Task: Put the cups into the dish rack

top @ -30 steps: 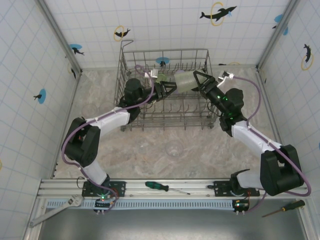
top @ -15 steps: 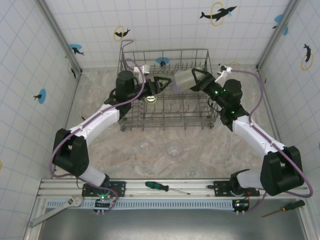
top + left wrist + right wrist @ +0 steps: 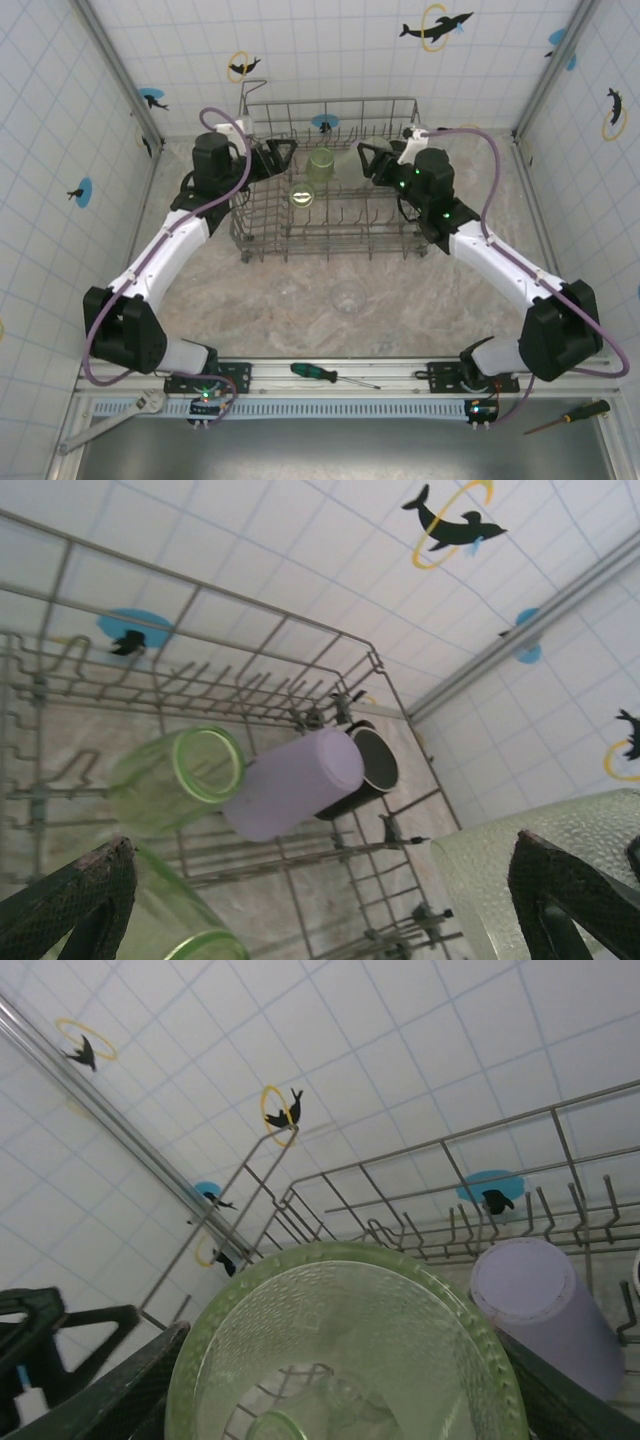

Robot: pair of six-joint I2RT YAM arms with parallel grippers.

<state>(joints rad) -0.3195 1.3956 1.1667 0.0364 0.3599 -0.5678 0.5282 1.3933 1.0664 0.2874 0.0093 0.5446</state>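
The grey wire dish rack [image 3: 330, 240] stands at the back of the table. My right gripper [image 3: 362, 163] is shut on a textured green tumbler [image 3: 335, 163], held sideways above the rack, its base facing the wrist camera [image 3: 350, 1360]. Inside the rack lie a green tumbler [image 3: 175, 775], the lilac tumbler [image 3: 295, 780] and the black mug [image 3: 368, 765]; another green tumbler [image 3: 302, 193] sits nearer. My left gripper [image 3: 285, 158] is open and holds nothing at the rack's left side, apart from the held tumbler [image 3: 540, 880]. One clear tumbler stands on the table.
Tiled walls close in the left, back and right. A green-handled screwdriver [image 3: 320, 373], a wrench [image 3: 110, 420] and another screwdriver [image 3: 565, 415] lie along the front rail. Marble tabletop [image 3: 450, 310] stretches between the rack and the arm bases.
My left gripper has let go of the green tumbler and drawn back left to the rack's edge. My right gripper has carried the tumbler leftward over the rack.
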